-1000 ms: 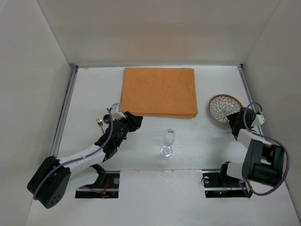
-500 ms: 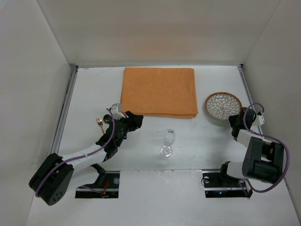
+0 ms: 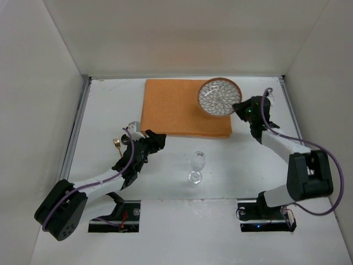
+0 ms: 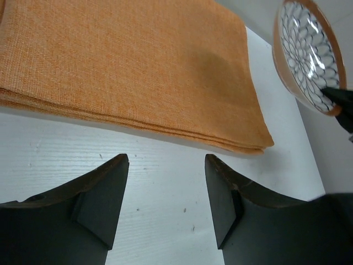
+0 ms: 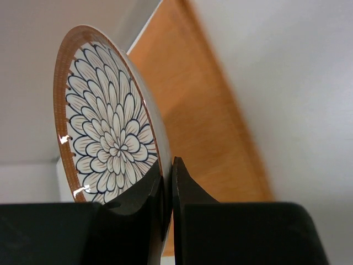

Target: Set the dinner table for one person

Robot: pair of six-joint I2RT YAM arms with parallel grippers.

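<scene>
A flower-patterned plate (image 3: 219, 97) with a brown rim hangs tilted above the far right corner of the orange cloth mat (image 3: 176, 107). My right gripper (image 3: 240, 107) is shut on its right rim. In the right wrist view the jaws (image 5: 168, 165) pinch the plate (image 5: 105, 138) edge-on, with the mat (image 5: 209, 127) behind. My left gripper (image 3: 160, 139) is open and holds nothing, low over the white dinner table (image 3: 110, 105) just short of the mat's near left corner. In the left wrist view its jaws (image 4: 165, 160) frame bare tabletop, with the mat (image 4: 127, 66) and the plate (image 4: 306, 55) beyond.
A clear wine glass (image 3: 197, 165) stands upright in front of the mat, between the two arms. A gold fork (image 3: 116, 144) lies on the table left of the left arm. Metal rails (image 3: 79, 127) run along both side edges, with white walls around.
The right arm has lifted the plate off the table's right side and carried it up and left over the mat's corner. The left jaws have opened wider; that arm has hardly moved.
</scene>
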